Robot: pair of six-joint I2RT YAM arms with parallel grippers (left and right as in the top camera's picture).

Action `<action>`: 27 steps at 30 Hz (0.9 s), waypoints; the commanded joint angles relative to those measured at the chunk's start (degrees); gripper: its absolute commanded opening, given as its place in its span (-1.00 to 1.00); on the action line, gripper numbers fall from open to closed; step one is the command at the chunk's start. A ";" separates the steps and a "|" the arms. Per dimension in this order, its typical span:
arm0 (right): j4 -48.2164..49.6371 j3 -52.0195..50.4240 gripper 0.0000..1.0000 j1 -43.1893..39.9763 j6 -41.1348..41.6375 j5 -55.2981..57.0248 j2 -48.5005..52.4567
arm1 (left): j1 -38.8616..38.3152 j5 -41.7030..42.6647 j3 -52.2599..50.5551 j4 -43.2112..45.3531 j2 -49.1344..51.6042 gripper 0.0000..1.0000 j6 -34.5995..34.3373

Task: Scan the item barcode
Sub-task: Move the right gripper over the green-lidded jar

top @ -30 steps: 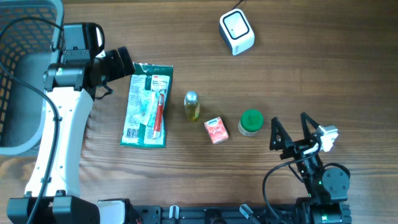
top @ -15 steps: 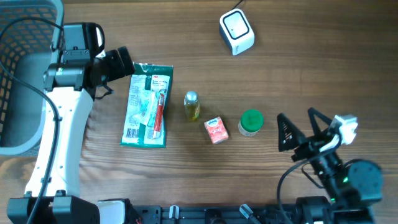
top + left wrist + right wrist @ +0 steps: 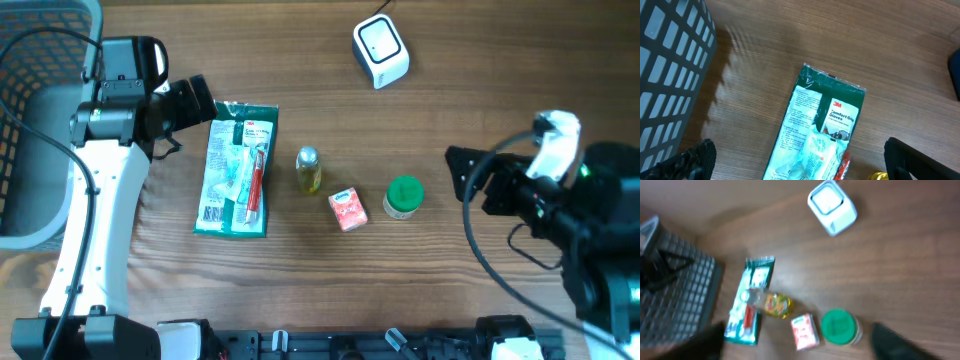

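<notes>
Right gripper (image 3: 465, 175): released, fingers apart and apparently empty, though the wrist view is blurred. A green-lidded jar (image 3: 404, 196) stands well below its tips, on the worktop (image 3: 500, 90). The white scanner (image 3: 381, 51) sits well beyond. Left gripper (image 3: 198, 102): released, with the glove packet (image 3: 237, 168) just ahead.

Soft, even light covers the brown wooden table (image 3: 300, 60) overhead. The left wrist view is sharp; the grey plastic mesh basket (image 3: 670, 75) casts a ribbed shadow rightward. The right wrist view is blurred, its white cube-shaped scanner (image 3: 831, 206) smeared.
</notes>
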 commanded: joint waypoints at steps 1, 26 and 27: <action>-1.14 1.14 0.22 -0.11 0.22 -4.15 3.28 | 0.22 0.42 0.81 0.15 -0.42 1.00 -0.50; -7.52 4.66 0.20 17.59 -2.56 12.74 13.86 | 0.22 0.42 0.81 0.15 -0.42 1.00 -0.50; -8.57 6.45 0.21 18.12 -2.51 12.76 14.32 | 0.22 0.42 0.81 0.15 -0.42 1.00 -0.50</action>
